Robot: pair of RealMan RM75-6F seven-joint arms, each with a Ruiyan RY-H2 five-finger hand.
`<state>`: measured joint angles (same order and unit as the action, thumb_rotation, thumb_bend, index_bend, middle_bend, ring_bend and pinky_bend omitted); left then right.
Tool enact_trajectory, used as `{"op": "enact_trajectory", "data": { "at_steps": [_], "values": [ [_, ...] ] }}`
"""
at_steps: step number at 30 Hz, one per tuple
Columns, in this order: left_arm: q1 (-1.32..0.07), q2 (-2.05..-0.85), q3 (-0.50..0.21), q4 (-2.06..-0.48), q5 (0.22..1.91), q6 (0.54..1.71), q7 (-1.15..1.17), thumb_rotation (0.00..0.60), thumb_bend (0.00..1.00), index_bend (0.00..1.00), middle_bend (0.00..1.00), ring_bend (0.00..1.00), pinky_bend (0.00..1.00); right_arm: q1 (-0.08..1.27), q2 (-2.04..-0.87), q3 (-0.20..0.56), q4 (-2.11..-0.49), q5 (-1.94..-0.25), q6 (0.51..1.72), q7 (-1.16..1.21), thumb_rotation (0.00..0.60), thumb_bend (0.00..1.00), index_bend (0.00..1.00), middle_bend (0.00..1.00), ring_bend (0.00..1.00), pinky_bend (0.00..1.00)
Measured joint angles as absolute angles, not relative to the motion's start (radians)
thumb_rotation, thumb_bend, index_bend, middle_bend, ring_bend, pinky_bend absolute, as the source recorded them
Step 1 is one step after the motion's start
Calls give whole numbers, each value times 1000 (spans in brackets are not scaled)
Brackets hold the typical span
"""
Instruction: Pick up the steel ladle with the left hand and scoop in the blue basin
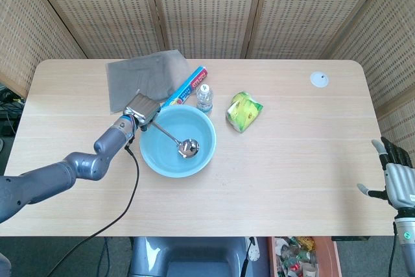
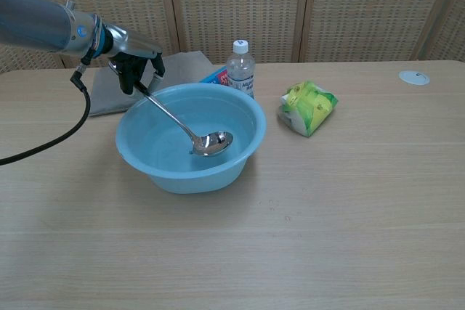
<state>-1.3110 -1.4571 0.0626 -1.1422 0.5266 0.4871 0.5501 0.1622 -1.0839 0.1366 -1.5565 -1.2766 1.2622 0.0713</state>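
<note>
My left hand grips the handle end of the steel ladle just past the blue basin's left rim. The ladle slopes down into the blue basin, and its bowl lies low inside near the basin's floor, right of centre. My right hand hangs off the table's right front corner, fingers spread and holding nothing; the chest view does not show it.
Behind the basin stand a small water bottle and a blue box. A grey cloth lies at the back left. A green packet sits right of the basin, a white disc far right.
</note>
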Motion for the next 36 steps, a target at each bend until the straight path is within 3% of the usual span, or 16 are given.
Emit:
{"op": "enact_trajectory", "data": {
  "at_steps": [10,27,36],
  "values": [
    [-1425,-1542,160,-1081,322,517,708,600,576,808,992,974,986,160,-1080,138,-1555,-1286,1272,88,600,0,0,0,0,0],
    [-1552,-1657,279,-980,45,493,867,600,582,825,992,973,986,166,-1083,142,-1532,-1276,1260,108,600,0,0,0,0,0],
    [-1564,-1672,271,-961,47,499,869,600,584,832,992,973,986,167,-1085,144,-1524,-1267,1252,111,600,0,0,0,0,0]
  ]
}}
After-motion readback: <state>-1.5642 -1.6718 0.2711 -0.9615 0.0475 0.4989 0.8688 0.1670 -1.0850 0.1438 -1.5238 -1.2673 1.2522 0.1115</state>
